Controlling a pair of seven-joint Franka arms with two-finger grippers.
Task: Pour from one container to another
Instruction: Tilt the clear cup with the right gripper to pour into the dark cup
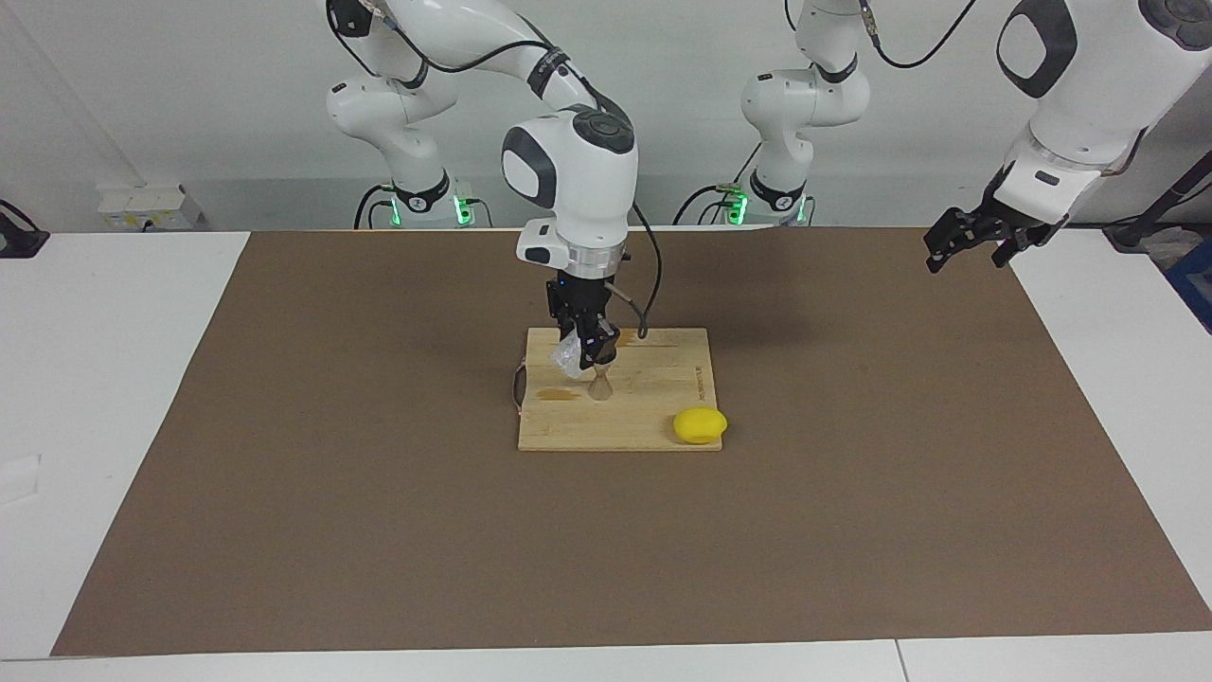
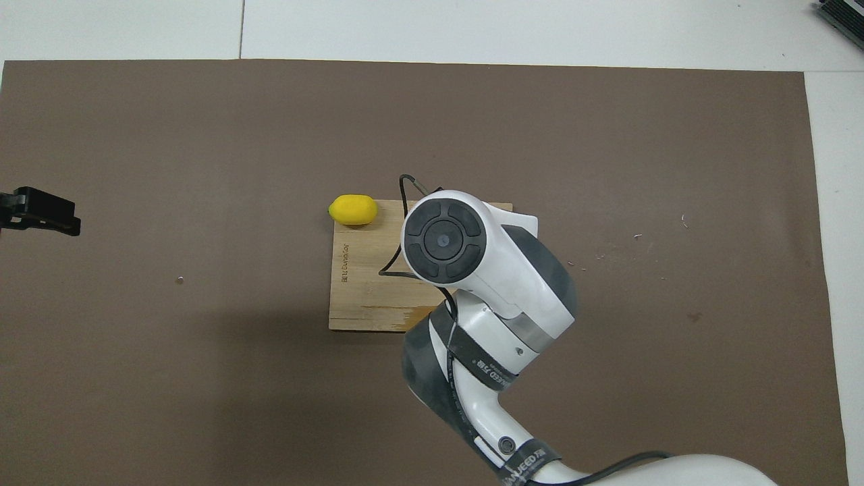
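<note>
My right gripper hangs over the wooden cutting board and is shut on the small clear cup. The cup is tilted, just above the steel hourglass jigger. The jigger stands upright on the board under the gripper. In the overhead view the right arm's wrist hides both the cup and the jigger. My left gripper waits open and empty in the air over the left arm's end of the table; it also shows in the overhead view.
A yellow lemon lies at the board's corner farthest from the robots, toward the left arm's end. A brown wet patch marks the board beside the jigger. A brown mat covers the table.
</note>
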